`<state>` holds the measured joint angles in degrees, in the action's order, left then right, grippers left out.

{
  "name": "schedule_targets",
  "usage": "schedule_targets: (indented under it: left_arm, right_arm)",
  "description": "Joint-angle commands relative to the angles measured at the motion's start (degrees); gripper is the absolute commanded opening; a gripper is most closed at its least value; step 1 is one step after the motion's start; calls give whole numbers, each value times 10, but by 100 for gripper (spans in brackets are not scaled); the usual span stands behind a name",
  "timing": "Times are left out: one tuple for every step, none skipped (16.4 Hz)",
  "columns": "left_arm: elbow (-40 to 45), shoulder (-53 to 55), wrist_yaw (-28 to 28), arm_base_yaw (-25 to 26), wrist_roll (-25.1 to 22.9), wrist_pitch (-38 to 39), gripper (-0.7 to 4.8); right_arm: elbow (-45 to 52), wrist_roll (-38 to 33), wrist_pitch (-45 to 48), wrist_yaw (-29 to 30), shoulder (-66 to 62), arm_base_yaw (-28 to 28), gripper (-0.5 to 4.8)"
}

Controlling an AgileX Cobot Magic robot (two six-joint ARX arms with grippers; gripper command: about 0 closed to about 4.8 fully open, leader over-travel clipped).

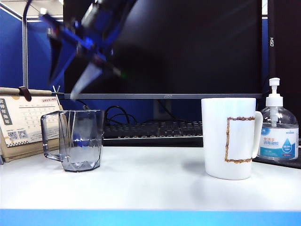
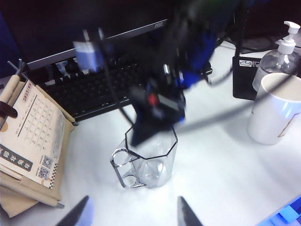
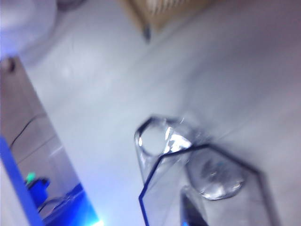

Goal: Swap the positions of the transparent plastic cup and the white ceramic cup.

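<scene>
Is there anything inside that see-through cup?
No, the transparent plastic cup looks empty: the left wrist view shows its bare bottom. The right gripper, blurred, hangs just above its rim. The left gripper is nearer the table's front edge, jaws open.

Two cups are standing on the white tabletop point(image 1: 150, 188): one transparent plastic cup point(image 1: 77, 140) toward its left edge and one white ceramic cup point(image 1: 230, 138) toward its right edge. One pump bottle point(image 1: 278, 132) is sitting by the far right corner. One desk calendar point(image 1: 26, 123) is leaning at the left edge. One keyboard point(image 1: 155, 129) is lying along the back edge, under one dark monitor point(image 1: 188, 47). Two robot grippers are showing: the right gripper point(image 1: 87, 70) above the clear cup, and the left gripper point(image 2: 134, 213).
</scene>
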<state>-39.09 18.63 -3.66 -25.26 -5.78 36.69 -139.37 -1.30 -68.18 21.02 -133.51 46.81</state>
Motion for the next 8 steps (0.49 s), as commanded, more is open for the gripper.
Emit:
schedule_targets:
  left_arm:
    - [-2, -8, 18, 0, -21, -52, 219]
    - [-3, -17, 33, 0, -27, -85, 154]
    - [-3, -32, 45, 0, -27, -120, 82]
    - [-4, -47, 53, 0, -23, -146, 20]
    - [-8, -77, 64, 0, -10, -174, -6]
    - [-17, -98, 69, 0, -7, -177, -6]
    - [-31, -127, 79, 0, -8, -170, -6]
    - [-42, -150, 88, 0, -8, -155, -6]
  right_arm:
    - [-96, 8, -62, -78, 6, 2, 249]
    - [-140, 19, -88, -101, 14, 2, 210]
    - [-176, 22, -94, -111, 31, 1, 187]
    - [-197, 21, -87, -110, 51, -2, 166]
    - [-228, 17, -66, -111, 86, -4, 144]
    - [-252, 19, -45, -111, 119, -5, 143]
    - [-278, 28, -35, -111, 150, -5, 131]
    - [-302, 34, -38, -126, 178, -5, 92]
